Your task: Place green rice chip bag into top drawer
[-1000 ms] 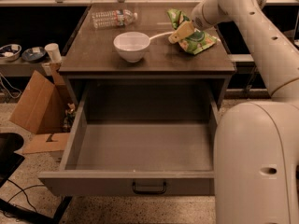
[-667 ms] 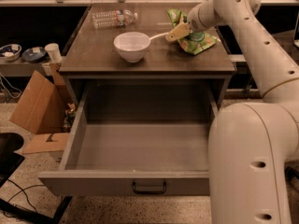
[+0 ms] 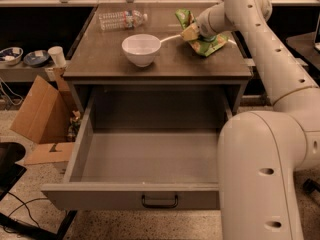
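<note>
The green rice chip bag lies crinkled on the right rear of the table top, with one end sticking up. My gripper is at the bag's left side, touching it, with the arm reaching in from the right. The top drawer is pulled wide open below the table top. Its grey inside is bare and its black handle faces the front.
A white bowl stands mid-table, left of the gripper. A clear water bottle lies at the back left. My arm's large white body covers the drawer's right front corner. A cardboard box and a shelf with dishes are at the left.
The gripper has stayed at the bag on the table top, shifting only slightly. The bag has shifted slightly to the left; the bowl and drawer have not moved.
</note>
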Tool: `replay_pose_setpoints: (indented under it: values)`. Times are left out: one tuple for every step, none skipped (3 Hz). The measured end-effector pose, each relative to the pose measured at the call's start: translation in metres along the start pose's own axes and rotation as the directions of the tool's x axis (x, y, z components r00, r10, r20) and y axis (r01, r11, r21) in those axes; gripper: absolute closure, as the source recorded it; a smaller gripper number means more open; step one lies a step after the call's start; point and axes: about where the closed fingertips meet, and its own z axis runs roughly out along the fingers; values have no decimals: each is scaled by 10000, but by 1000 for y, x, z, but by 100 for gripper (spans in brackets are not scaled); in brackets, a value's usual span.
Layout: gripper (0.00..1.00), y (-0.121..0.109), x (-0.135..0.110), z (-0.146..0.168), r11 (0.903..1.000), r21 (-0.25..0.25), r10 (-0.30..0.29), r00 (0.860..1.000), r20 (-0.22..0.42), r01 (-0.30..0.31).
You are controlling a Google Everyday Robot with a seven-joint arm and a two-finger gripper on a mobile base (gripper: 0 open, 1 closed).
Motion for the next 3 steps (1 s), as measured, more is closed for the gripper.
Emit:
replay_pose_setpoints:
  values:
    - [95,0,0,0,10000,0,-4,10000,-3,4]
    - [100,0,-8,-11,9974,-88,-714,9964,-455,711]
    - [100,-2,-43,-62,9671,-160,-2542,9601,-1167,2541]
